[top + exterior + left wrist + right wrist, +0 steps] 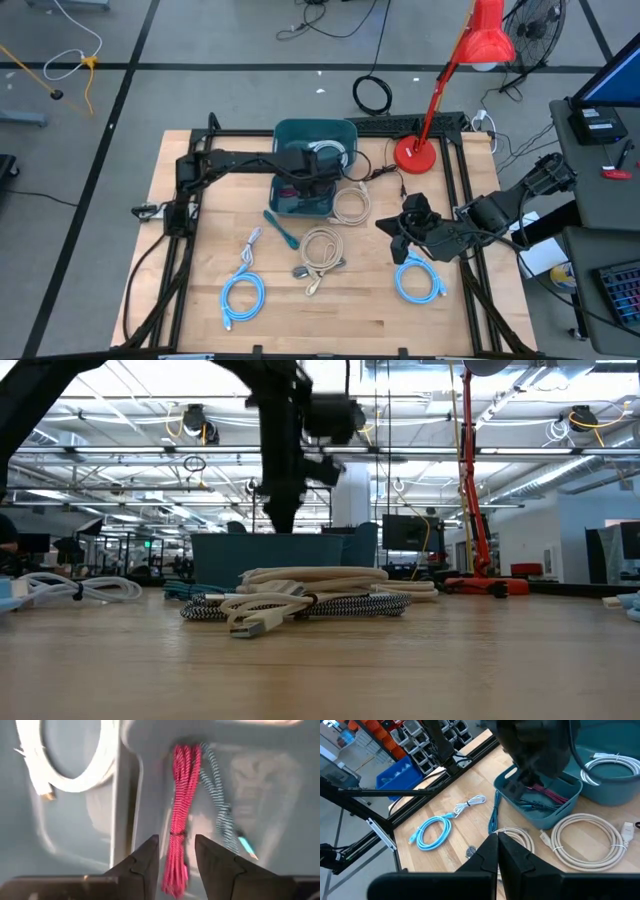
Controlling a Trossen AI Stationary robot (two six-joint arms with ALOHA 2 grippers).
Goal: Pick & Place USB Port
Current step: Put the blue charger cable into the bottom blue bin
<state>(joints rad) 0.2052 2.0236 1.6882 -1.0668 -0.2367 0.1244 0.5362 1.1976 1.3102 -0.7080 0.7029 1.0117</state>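
A red braided cable (182, 795) lies bundled on the floor of a teal tray (540, 805), next to a teal-and-white striped cable (220, 805). My left gripper (177, 865) hangs over this tray (300, 205), pointing down and open. Its two fingers stand on either side of the red cable's near end; I cannot tell whether they touch it. A white cable coil (65, 775) lies in the adjoining teal bin (315, 140). My right gripper (400, 238) is shut and empty at the table's right, above the wood.
Loose on the table are two beige coils (350, 205) (320, 248), two blue coils (242, 295) (417, 280), a teal cable (282, 230) and a white cable (250, 245). A red lamp's base (412, 153) stands at the far right.
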